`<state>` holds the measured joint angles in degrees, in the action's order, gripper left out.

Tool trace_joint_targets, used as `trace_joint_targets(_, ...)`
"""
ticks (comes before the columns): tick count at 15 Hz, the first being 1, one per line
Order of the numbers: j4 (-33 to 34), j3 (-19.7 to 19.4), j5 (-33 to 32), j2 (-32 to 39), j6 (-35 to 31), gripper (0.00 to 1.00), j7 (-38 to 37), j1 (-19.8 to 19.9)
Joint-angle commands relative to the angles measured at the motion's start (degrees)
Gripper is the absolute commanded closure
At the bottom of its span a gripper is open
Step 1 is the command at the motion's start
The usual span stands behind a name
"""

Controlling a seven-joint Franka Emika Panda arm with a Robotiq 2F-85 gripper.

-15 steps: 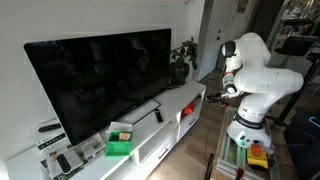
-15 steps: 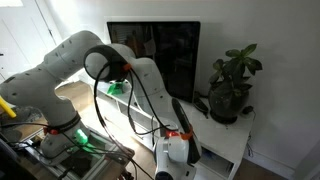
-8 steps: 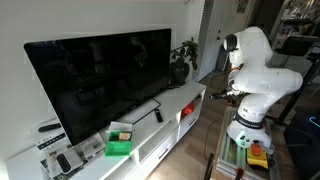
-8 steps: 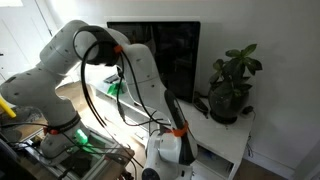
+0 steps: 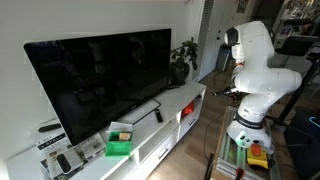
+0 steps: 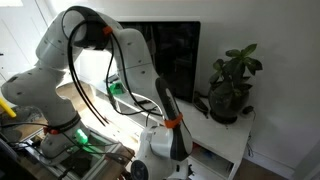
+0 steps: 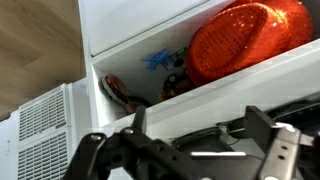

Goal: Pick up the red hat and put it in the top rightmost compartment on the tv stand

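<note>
Plainly, the red hat (image 7: 248, 40) sits in a compartment (image 7: 120, 65) beyond the spread, empty tool (image 7: 182, 150).

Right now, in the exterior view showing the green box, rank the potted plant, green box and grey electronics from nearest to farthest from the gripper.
1. Potted plant, at the end beside the gripper.
2. Green box, well along toward the far end.
3. Grey electronics, farthest end.

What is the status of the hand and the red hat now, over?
Hand open, empty. Red hat lies in a white cubby, apart from hand. Small clutter beside hat in cubby.
</note>
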<state>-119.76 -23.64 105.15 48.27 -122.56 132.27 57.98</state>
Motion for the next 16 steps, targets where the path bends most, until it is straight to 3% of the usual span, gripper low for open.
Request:
trace_joint_targets(1,0.2,-1.2,0.4,0.6,0.8,0.00,-0.3,-1.1)
trace_joint_targets(4,0.2,-1.2,0.4,0.9,0.8,0.00,-0.3,-1.2)
trace_joint_targets(12,-5.2,-8.3,-11.6,-8.2,-3.5,0.00,3.0,-5.4)
trace_joint_targets(16,-8.3,-10.7,-18.8,-12.6,-8.3,0.00,0.9,-7.5)
